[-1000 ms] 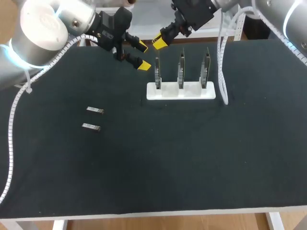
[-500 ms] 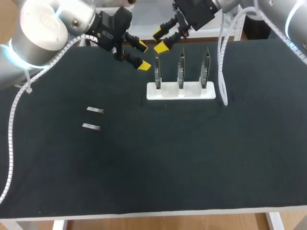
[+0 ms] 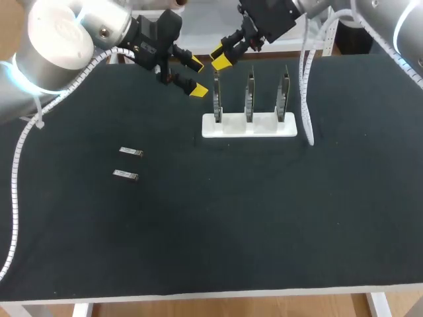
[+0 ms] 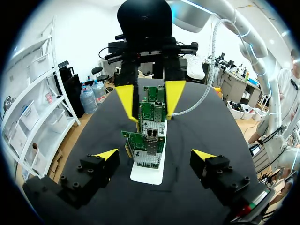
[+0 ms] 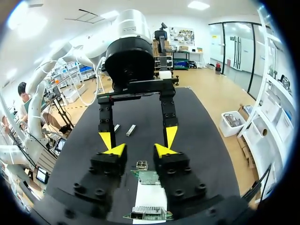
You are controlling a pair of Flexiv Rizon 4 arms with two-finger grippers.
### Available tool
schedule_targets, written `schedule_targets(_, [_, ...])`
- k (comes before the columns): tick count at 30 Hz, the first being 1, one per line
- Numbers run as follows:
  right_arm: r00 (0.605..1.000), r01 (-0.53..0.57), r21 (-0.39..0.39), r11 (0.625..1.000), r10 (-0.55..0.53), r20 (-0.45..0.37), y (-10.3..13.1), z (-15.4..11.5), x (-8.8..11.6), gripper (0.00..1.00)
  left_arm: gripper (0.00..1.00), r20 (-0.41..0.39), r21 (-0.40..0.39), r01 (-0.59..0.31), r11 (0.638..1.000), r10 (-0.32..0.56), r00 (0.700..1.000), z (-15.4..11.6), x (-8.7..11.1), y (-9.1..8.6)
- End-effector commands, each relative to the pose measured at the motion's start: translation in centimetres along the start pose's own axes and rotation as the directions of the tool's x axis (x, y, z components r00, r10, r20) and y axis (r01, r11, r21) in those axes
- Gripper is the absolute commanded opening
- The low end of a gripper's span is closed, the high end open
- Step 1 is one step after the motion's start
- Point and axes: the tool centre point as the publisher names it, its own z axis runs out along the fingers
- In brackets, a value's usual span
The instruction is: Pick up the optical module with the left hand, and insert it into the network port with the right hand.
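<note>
Hovering empty by the white card rack, the left end effector is spread wide and the right end effector narrowly parted, while one optical module and a second module lie well apart from them on the bench.

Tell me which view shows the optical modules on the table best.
Head view: both optical modules lie unobstructed on the table, apart from the white stand. The right wrist view shows them tiny beyond the left gripper; the left wrist view misses them.
</note>
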Motion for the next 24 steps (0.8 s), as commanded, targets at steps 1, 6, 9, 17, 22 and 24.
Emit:
schedule_targets(1, [1.0, 0.001, -0.053, 0.999, -0.002, -0.003, -0.76, -0.13, -0.29, 0.0, 1.0, -0.004, 0.001, 0.001, 1.0, -0.001, 1.0, 0.0, -0.07, 0.06])
schedule_targets(6, [1.0, 0.003, -0.051, 0.999, -0.003, -0.003, -0.58, -0.2, -0.26, 0.0, 1.0, -0.004, 0.001, 0.001, 1.0, -0.001, 1.0, 0.0, -0.07, 0.06])
schedule_targets(9, [1.0, 0.003, -0.05, 0.999, -0.003, -0.003, -0.46, -0.2, -0.16, 0.0, 1.0, -0.004, 0.001, 0.001, 1.0, -0.001, 1.0, 0.0, -0.07, 0.06])
schedule_targets(17, [1.0, -0.016, -0.021, 1.0, 0.017, 0.025, -0.6, -0.77, 0.08, 0.0, 1.0, -0.004, 0.001, 0.001, 1.0, -0.001, 1.0, 0.0, -0.07, 0.06])
schedule_targets(22, [1.0, -0.015, -0.026, 1.0, 0.015, 0.024, -0.49, -0.6, 0.17, 0.0, 1.0, -0.004, 0.001, 0.001, 1.0, -0.001, 1.0, 0.0, -0.07, 0.06])
schedule_targets(24, [1.0, -0.016, -0.029, 0.999, 0.016, 0.023, -0.46, -0.47, 0.23, 0.0, 1.0, -0.004, 0.001, 0.001, 1.0, -0.001, 1.0, 0.0, -0.07, 0.06])
